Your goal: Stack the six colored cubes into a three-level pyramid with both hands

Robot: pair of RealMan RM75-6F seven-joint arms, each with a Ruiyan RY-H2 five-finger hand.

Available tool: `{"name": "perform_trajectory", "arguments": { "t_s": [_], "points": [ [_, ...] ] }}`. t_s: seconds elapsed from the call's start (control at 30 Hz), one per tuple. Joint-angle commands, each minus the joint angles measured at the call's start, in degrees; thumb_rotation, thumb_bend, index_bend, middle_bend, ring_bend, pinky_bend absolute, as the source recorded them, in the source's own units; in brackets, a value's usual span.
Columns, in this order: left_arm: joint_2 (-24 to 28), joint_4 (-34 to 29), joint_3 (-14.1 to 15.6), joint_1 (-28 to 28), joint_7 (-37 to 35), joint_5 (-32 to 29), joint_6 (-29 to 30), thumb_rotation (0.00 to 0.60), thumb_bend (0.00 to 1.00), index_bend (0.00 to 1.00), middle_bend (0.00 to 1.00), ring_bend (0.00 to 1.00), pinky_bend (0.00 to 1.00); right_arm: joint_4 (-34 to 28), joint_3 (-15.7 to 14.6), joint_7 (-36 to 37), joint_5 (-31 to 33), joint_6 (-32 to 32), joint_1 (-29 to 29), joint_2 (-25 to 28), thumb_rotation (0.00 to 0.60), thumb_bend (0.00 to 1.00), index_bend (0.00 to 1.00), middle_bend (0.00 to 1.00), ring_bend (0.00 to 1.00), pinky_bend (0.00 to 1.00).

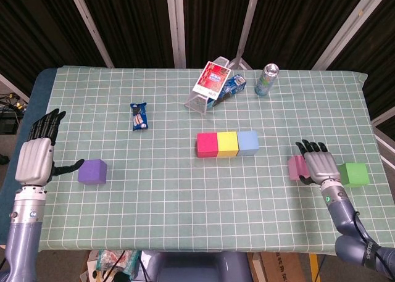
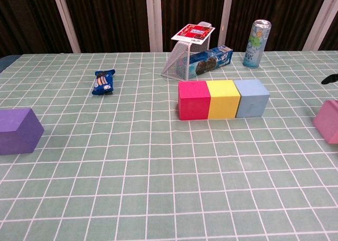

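A red cube (image 1: 206,144), a yellow cube (image 1: 227,143) and a pale blue cube (image 1: 248,142) sit touching in a row mid-surface. By the right edge, the right hand (image 1: 318,163) is open by a pink cube (image 1: 296,166), a green cube (image 1: 354,173) beside it. Near the left edge, the left hand (image 1: 37,158) is spread, its thumb near a purple cube (image 1: 92,171).

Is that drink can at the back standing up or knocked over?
Standing upright. The drink can rests on its base on the table, its top facing up, in both views.

Red cube (image 1: 207,144), yellow cube (image 1: 228,143), blue cube (image 1: 248,142) touching in a row (others scattered).
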Motion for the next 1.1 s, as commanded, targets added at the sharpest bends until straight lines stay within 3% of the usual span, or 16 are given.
{"name": "perform_trajectory", "arguments": {
  "t_s": [0.03, 0.2, 0.47, 0.7, 1.1],
  "points": [
    [0.0, 0.1, 0.0, 0.1, -0.1, 0.0, 0.1, 0.600, 0.12, 0.00, 0.00, 0.00, 0.01, 0.2, 0.4, -0.8, 0.0, -0.5, 0.7, -0.4, 0.600, 0.32, 0.00, 0.04, 0.05, 0.00],
    [0.1, -0.1, -0.1, 0.1, -0.2, -0.1, 0.1, 0.600, 0.12, 0.00, 0.00, 0.00, 0.01, 0.8, 0.2, -3.2, 1.6, -1.2, 1.8, -0.6, 0.600, 0.32, 0.00, 0.04, 0.04, 0.00],
    [0.2, 0.3, 0.3, 0.1, -0.3, -0.2, -0.5, 0.600, 0.12, 0.00, 0.00, 0.00, 0.01, -4.1, -1.0, -5.5, 4.7, -0.2, 1.5, 1.7, 0.600, 0.32, 0.00, 0.03, 0.01, 0.00],
    [0.3, -0.1, 0.5, 0.3, -0.6, 0.6, -0.3, 0.600, 0.12, 0.00, 0.00, 0.00, 0.01, -2.6, -1.0, -5.6, 8.1, -0.7, 1.7, 1.0, 0.600, 0.32, 0.00, 0.04, 0.02, 0.00],
    [0.6, 0.0, 0.5, 0.4, -1.2, 0.6, -0.5, 0.600, 0.12, 0.00, 0.00, 0.00, 0.01, 2.2, -1.0, -3.8, 11.2, -2.9, 1.4, -1.1, 0.600, 0.32, 0.00, 0.32, 0.21, 0.00]
  ]
}}
